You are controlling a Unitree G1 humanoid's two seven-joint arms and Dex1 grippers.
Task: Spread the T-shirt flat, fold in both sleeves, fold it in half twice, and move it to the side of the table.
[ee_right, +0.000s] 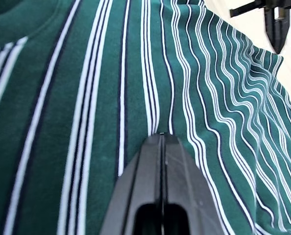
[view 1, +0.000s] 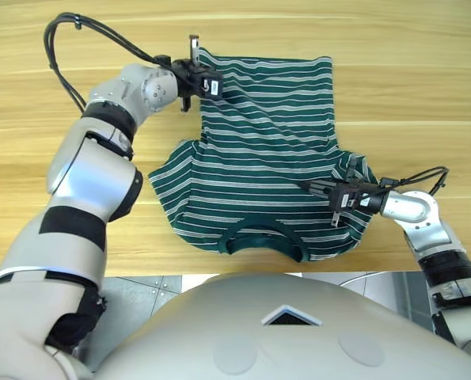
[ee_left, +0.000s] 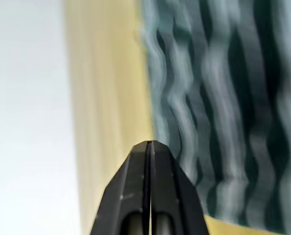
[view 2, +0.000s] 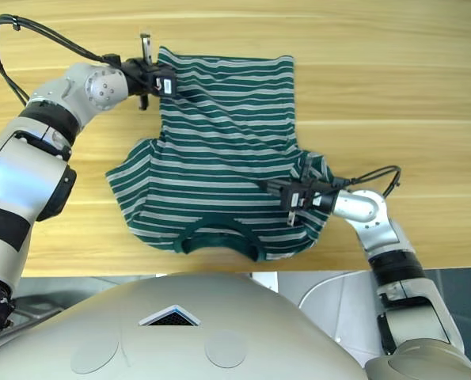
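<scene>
A dark green T-shirt [view 1: 267, 150] with white stripes lies on the wooden table [view 1: 425, 95], collar [view 1: 263, 237] nearest me and hem at the far end. Its lower part is spread fairly flat, while the right sleeve [view 1: 358, 170] is bunched. My left gripper [view 1: 194, 43] is at the hem's far left corner; in the left wrist view its fingers [ee_left: 135, 196] are pressed together over bare wood beside the shirt's edge [ee_left: 157, 112]. Shut as well, my right gripper [view 1: 306, 186] hovers over the shirt's chest near the right sleeve, with striped cloth [ee_right: 86, 98] beneath it.
Bare wood surrounds the shirt on the left, right and far sides. The table's front edge [view 1: 140, 273] runs just below the collar, with floor beyond it. The left arm's black cables [view 1: 61, 55] arch over the table's far left.
</scene>
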